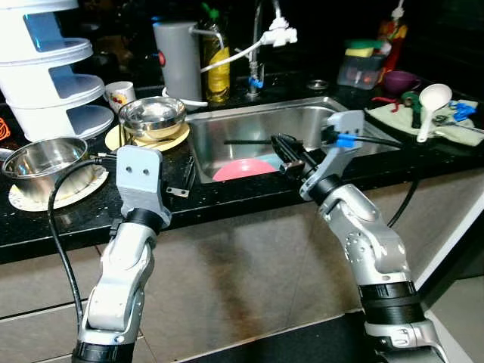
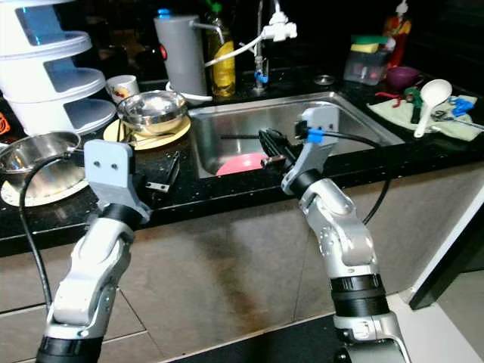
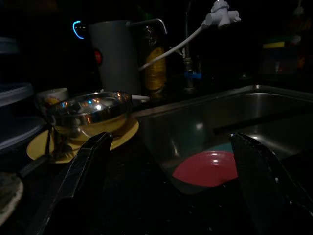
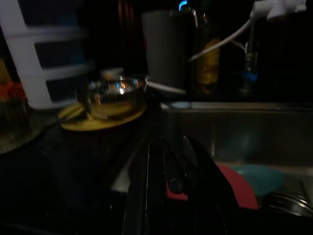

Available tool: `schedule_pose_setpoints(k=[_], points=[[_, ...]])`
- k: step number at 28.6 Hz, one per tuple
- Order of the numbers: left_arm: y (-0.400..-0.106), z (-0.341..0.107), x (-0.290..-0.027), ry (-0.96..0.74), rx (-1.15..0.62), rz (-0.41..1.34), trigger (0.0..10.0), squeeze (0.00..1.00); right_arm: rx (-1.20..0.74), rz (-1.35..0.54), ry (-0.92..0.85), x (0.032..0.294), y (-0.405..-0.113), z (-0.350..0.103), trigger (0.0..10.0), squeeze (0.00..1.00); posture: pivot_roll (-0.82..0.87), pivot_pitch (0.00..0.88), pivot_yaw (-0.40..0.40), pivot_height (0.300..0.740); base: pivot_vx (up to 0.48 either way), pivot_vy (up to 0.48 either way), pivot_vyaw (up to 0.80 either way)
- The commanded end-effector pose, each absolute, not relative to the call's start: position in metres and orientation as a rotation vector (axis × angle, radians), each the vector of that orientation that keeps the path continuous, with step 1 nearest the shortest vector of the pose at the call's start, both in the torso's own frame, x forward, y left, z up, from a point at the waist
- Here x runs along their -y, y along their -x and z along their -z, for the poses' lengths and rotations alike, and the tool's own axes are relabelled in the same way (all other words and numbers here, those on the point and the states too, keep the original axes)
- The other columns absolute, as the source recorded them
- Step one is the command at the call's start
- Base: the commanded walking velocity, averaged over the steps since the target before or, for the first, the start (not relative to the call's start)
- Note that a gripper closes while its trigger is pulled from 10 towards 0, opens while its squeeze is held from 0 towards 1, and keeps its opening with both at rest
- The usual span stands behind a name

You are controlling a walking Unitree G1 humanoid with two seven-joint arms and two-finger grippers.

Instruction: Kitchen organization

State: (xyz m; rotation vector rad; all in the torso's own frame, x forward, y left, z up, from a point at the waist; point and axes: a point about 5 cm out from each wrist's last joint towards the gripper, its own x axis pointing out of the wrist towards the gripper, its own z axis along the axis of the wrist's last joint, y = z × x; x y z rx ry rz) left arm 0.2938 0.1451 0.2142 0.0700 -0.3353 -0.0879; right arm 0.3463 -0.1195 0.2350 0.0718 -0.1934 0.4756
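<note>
a: far left of the frame, the steel bowl [image 1: 47,157] sits on a plate on the bench [image 1: 227,198]; a second steel bowl [image 1: 153,116] on a yellow plate sits further right. both look light, stiff and slick, so i'd pinch the rim.

b: the left tool [image 3: 166,186]?

a: fingers wide apart, empty, over the bench edge.

b: and centre frame?

a: the pink plate [image 1: 243,169] lies flat in the sink [image 1: 227,132]: likely wet, so lift by its edge. the right tool [image 1: 291,155] hovers over it, fingers together on a thin black stick.

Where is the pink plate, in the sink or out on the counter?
In the sink. The pink plate lies down inside the steel sink, below the black counter edge.
</note>
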Motion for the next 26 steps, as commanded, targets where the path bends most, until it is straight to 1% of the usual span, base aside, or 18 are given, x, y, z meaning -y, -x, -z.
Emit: schedule_pose_setpoints(k=[1, 8, 13, 15, 20, 23, 26], points=[[-0.293, -0.212, -0.147, -0.071, 0.323, 0.073, 10.0, 0.0, 0.194, -0.472, -0.031, 0.113, -0.349, -0.236, 10.0, 0.0, 0.05, 0.0, -0.024, 0.74, 0.0, 0.0, 0.0], [-0.292, -0.211, -0.146, -0.076, 0.317, 0.086, 10.0, 0.0, 0.193, -0.462, 0.009, 0.111, -0.351, -0.234, 10.0, 0.0, 0.05, 0.0, -0.024, 0.74, 0.0, 0.0, 0.0], [-0.293, -0.208, -0.143, -0.074, 0.303, 0.093, 10.0, 0.0, 0.187, -0.452, 0.04, 0.109, -0.351, -0.231, 10.0, 0.0, 0.05, 0.0, -0.023, 0.74, 0.0, -0.438, 0.0], [-0.293, -0.209, -0.144, -0.066, 0.308, 0.085, 10.0, 0.0, 0.185, -0.447, 0.049, 0.109, -0.351, -0.23, 10.0, 0.0, 0.05, 0.0, -0.023, 0.74, 0.0, 0.0, 0.0], [-0.294, -0.21, -0.145, -0.066, 0.315, 0.074, 10.0, 0.0, 0.138, -0.352, 0.112, 0.104, -0.358, -0.226, 10.0, 0.0, 0.06, 0.0, -0.029, 0.74, 0.0, 0.0, 0.0], [-0.294, -0.211, -0.146, -0.07, 0.317, 0.07, 10.0, 0.0, 0.111, -0.309, 0.16, 0.098, -0.362, -0.223, 10.0, 0.0, 0.06, 0.0, -0.032, 0.74, 0.0, 0.0, 0.0], [-0.294, -0.211, -0.147, -0.073, 0.318, 0.067, 10.0, 0.0, 0.088, -0.327, 0.2, 0.078, -0.365, -0.218, 10.0, 0.0, 0.06, 0.0, -0.031, 0.74, 0.0, 0.0, 0.0]])
